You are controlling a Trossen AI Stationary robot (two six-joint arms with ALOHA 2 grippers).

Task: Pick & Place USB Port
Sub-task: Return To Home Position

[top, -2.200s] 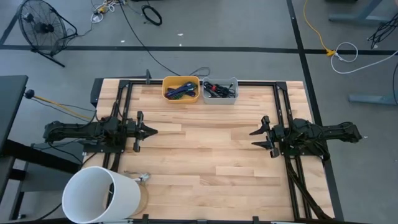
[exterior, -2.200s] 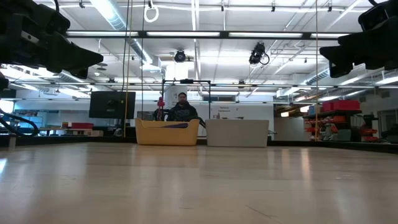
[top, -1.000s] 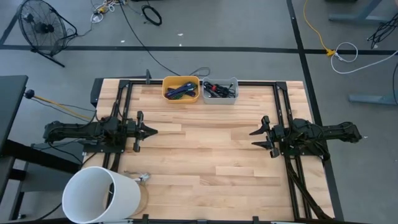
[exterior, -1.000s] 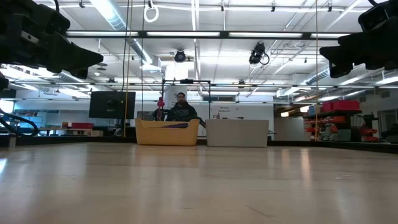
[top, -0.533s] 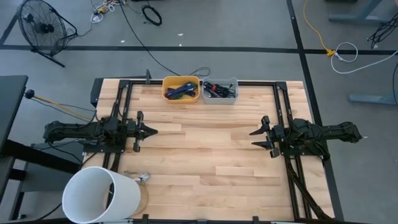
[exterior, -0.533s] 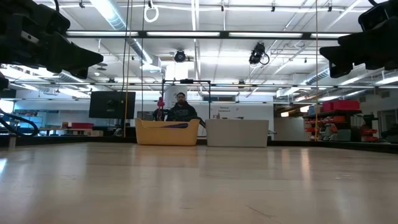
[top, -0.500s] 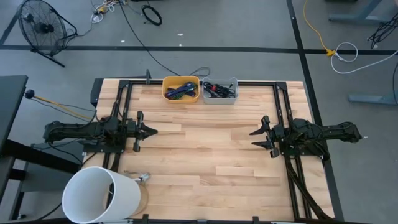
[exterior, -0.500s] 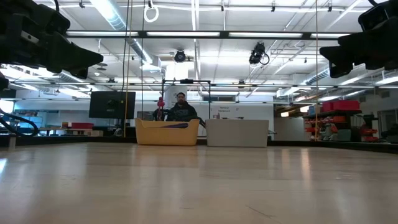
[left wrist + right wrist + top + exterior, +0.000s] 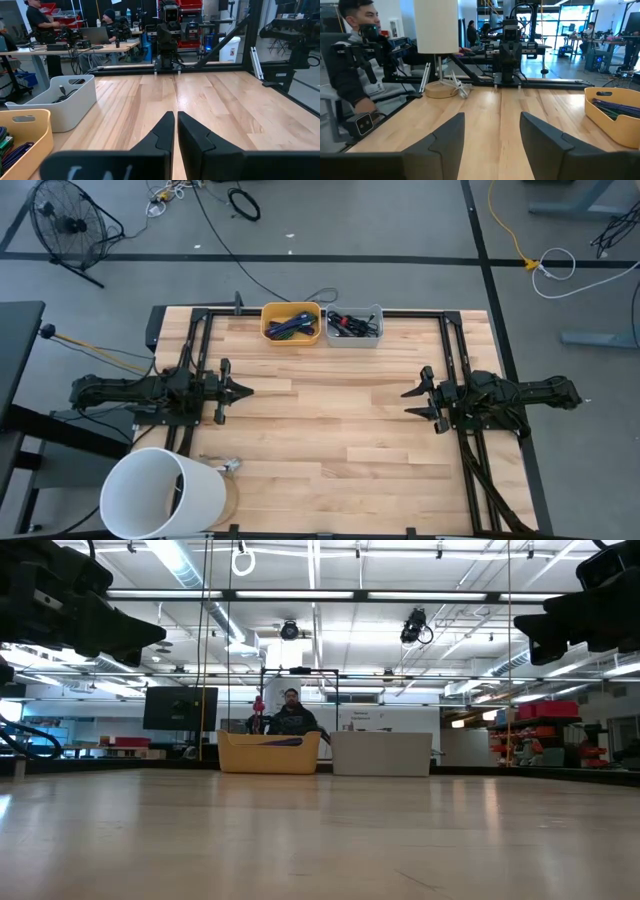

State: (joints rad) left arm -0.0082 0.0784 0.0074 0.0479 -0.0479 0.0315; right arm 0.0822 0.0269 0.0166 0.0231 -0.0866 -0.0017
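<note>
A pale wooden table (image 9: 330,440) in an open workshop carries the yellow bin (image 9: 291,323) and the gray bin (image 9: 354,326), set side by side at its far edge. Each holds charger cables (image 9: 290,329), and none lies loose on the boards. The left hand (image 9: 246,390), fingers drawn nearly together and empty, hangs over the table's left side. The right hand (image 9: 409,404), fingers spread and empty, hangs over the right side, and both are well apart from the bins. The sorting looks finished, with both arms now at rest. Little seems left to do.
</note>
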